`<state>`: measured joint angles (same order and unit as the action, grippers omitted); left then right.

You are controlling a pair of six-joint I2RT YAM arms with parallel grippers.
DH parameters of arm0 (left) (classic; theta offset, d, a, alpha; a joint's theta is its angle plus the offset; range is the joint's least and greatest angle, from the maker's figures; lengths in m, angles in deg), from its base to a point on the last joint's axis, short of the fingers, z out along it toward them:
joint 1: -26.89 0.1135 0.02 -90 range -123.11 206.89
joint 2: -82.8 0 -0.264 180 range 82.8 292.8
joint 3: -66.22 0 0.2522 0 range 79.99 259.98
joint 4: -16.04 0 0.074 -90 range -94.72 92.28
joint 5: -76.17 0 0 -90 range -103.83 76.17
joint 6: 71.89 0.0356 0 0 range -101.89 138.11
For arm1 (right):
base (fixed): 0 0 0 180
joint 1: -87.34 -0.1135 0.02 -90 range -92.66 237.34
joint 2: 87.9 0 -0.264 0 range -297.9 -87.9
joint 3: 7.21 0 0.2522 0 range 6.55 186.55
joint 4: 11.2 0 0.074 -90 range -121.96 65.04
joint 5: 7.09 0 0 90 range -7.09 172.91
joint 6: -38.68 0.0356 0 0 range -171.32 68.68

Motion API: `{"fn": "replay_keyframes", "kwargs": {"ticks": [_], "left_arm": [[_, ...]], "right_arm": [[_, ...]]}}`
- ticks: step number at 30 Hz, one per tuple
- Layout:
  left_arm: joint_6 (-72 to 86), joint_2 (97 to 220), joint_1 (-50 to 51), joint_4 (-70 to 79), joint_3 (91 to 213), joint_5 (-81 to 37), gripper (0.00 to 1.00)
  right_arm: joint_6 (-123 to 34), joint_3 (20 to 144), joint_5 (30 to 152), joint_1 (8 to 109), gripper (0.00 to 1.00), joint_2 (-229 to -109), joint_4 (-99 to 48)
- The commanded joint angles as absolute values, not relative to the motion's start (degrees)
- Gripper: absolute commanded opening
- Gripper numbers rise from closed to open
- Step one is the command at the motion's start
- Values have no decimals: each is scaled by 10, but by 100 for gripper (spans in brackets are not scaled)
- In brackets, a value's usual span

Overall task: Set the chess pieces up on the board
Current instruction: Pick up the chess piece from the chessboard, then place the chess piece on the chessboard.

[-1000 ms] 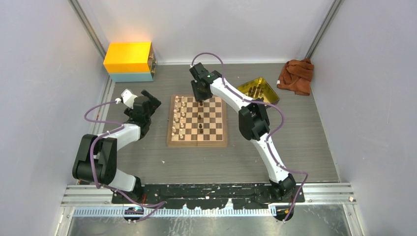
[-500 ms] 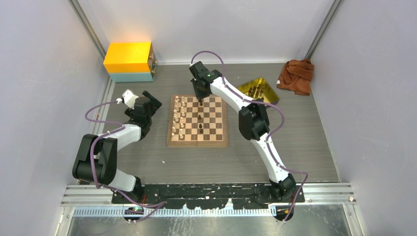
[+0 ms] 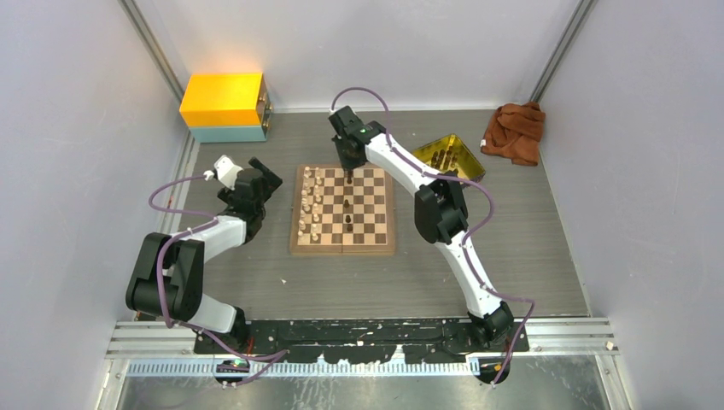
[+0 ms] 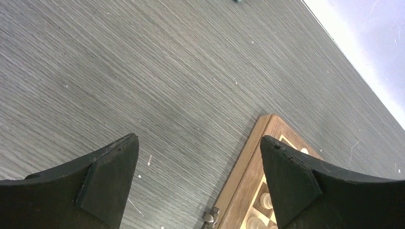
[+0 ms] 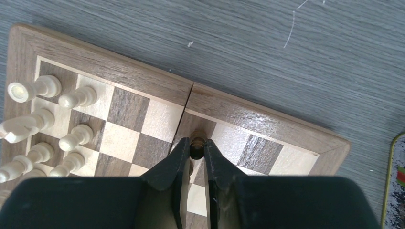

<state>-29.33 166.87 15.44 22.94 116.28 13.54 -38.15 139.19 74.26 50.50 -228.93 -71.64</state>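
My right tool (image 5: 196,149) is clamped on a dark chess piece (image 5: 197,142) at the 12 o'clock edge of the board (image 5: 267,119), by its centre seam. My left tool (image 4: 198,140) hangs wide open over the counter (image 4: 143,71) at the board's 9 o'clock.

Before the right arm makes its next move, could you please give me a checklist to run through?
1. Right gripper shut on the small dark brown turned wooden chess piece: ok.
2. That piece's base resting on the square checked wooden chessboard: cannot tell.
3. Pale cream wooden pieces clear of the right fingers: ok.
4. Left gripper open, beside the board over the grey table: ok.
5. All dark pieces placed: not ok; three dark pieces stand mid-board, more are in the yellow tray.
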Motion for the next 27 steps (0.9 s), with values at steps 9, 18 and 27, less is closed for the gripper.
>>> {"fn": "replay_keyframes", "kwargs": {"ticks": [9,18,27], "left_arm": [[-243,1640,127,234,1188,184,98],[-239,1639,121,234,1189,190,98],[-226,1640,116,234,1193,194,98]], "right_arm": [[-391,1336,701,534,1,-2197,-692],[-382,1303,710,548,1,-2183,-690],[-372,1297,734,553,2,-2189,-684]]}}
